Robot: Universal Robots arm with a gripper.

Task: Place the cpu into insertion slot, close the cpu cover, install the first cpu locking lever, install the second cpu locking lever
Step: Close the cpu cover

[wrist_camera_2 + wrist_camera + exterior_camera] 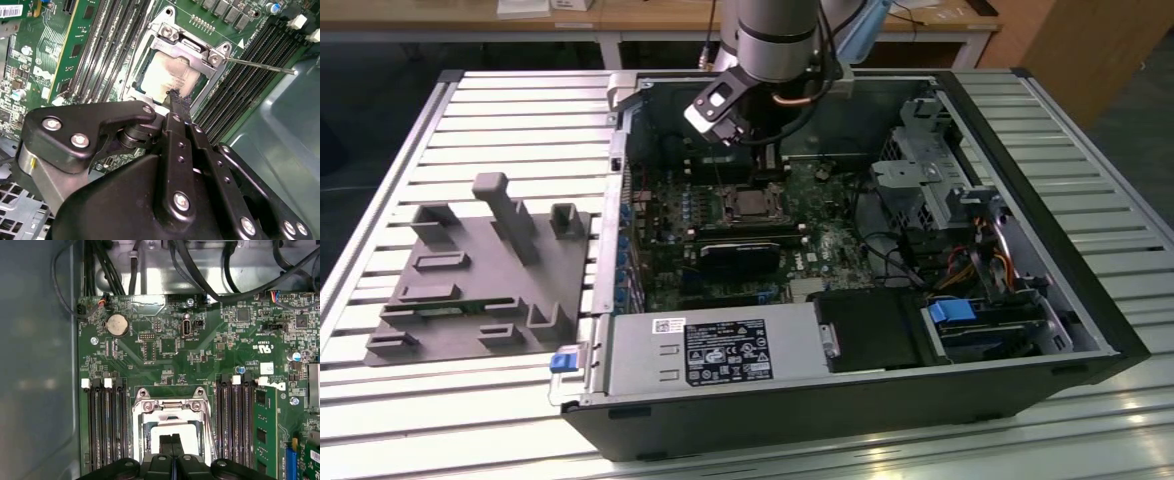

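The cpu (167, 75) lies flat in the insertion slot (750, 204) on the green motherboard, its dull grey top showing through the window of the cpu cover (192, 47). The silver cover frame (170, 407) lies down over the chip. A thin metal locking lever (260, 65) sticks out sideways from the socket over the memory slots. My gripper (173, 95) hangs just above the edge of the chip, shut with nothing between its black fingertips (166, 444). In the exterior view my gripper (770, 155) sits inside the open case just behind the socket.
Long black memory slots (105, 425) flank the socket on both sides. A black graphics card (740, 258) lies in front of it. The power supply (707, 350), drive cage (927, 180) and case walls enclose the board. A grey fixture (467, 270) stands on the table at the exterior view's left.
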